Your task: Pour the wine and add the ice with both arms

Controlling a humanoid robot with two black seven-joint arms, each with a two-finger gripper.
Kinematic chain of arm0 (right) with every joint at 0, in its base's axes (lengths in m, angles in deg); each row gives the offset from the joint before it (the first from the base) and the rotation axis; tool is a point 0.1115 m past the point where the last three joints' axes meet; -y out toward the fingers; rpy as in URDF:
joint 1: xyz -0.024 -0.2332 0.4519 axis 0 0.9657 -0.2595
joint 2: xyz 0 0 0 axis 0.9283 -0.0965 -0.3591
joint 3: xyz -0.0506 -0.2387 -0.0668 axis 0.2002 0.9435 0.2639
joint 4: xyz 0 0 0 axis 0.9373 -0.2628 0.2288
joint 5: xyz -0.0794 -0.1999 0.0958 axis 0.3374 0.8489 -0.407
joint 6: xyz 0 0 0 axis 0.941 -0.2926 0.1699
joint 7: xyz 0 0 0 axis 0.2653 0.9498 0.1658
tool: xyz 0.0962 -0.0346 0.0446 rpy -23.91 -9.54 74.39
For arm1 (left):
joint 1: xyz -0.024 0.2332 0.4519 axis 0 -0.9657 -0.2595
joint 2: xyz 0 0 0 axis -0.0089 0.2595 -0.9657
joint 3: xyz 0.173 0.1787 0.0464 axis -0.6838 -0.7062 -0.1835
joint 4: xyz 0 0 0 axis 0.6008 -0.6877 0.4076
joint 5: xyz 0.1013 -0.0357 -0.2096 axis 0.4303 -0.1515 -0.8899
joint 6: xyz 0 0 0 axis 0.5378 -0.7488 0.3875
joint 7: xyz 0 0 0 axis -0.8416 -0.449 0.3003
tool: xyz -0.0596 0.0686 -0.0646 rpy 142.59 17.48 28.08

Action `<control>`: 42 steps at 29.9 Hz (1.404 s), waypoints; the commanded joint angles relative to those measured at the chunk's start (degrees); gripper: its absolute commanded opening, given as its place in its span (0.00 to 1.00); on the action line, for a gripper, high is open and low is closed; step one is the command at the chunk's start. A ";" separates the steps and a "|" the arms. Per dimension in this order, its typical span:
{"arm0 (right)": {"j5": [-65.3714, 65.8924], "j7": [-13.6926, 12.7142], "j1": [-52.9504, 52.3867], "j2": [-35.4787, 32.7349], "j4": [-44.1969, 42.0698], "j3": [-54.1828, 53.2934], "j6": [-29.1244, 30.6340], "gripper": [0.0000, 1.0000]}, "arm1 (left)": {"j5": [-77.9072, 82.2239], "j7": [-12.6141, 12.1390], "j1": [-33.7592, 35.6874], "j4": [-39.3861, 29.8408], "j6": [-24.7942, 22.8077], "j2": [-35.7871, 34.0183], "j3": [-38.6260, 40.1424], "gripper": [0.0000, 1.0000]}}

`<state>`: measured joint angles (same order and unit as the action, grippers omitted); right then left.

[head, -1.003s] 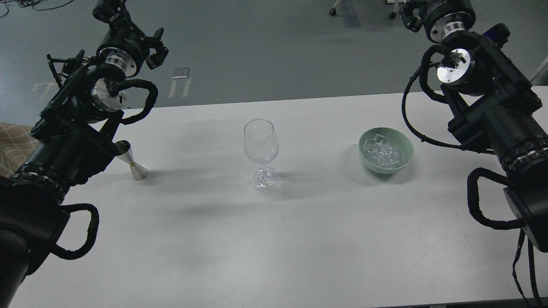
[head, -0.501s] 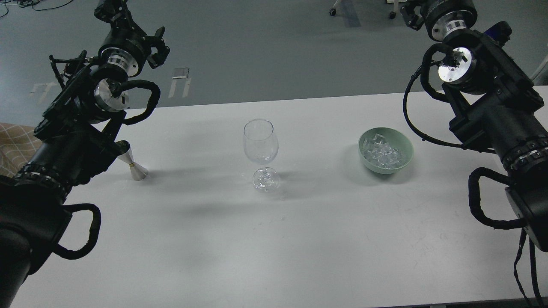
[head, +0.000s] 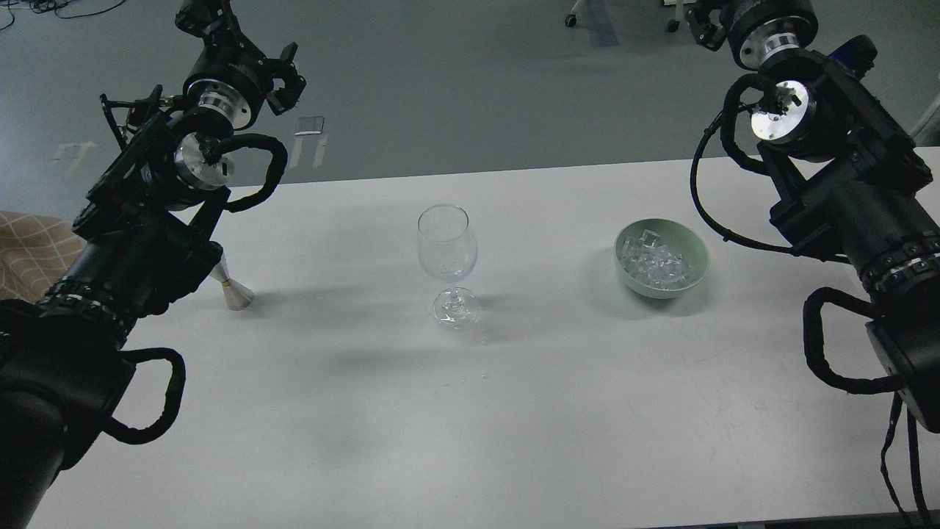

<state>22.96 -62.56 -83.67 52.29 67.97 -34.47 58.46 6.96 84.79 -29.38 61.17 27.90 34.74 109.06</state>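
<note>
I'm looking down at a white table point(head: 514, 411) with my two arms framing it. My left arm point(head: 125, 250) is reaching up past the table's far left corner, and the left gripper point(head: 209, 15) is sitting small and dark near the top edge of the view — I cannot tell whether its fingers are spread or pressed together. My right arm point(head: 844, 198) is rising along the right side; the right gripper point(head: 705, 26) is mostly cut off by the top edge, so its state is unclear too. Neither is touching anything on the table.

The ice point(head: 656, 266) is lying heaped in a pale green bowl point(head: 694, 253) right of centre. An empty wine glass point(head: 447, 253) is standing upright near the middle, well apart from the bowl. A small metal jigger point(head: 235, 292) is standing at the left, partly hidden behind my left arm.
</note>
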 commanded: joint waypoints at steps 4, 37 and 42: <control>-0.03 0.00 -0.03 -0.14 0.16 0.00 0.01 1.00 | 0.09 -0.06 0.00 -0.41 0.01 0.34 -0.01 0.98; 0.06 0.00 -0.82 -0.05 0.24 0.00 -0.08 1.00 | 0.00 -0.15 -0.61 -1.29 -0.16 0.43 0.17 0.98; 0.06 0.00 -0.65 -0.05 0.24 0.09 -0.08 1.00 | -3.15 -0.68 -6.05 -11.91 0.80 -1.94 3.77 0.98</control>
<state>23.02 -62.56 -84.49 52.24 68.22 -34.42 58.38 5.86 84.42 -32.01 55.19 27.94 34.15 110.56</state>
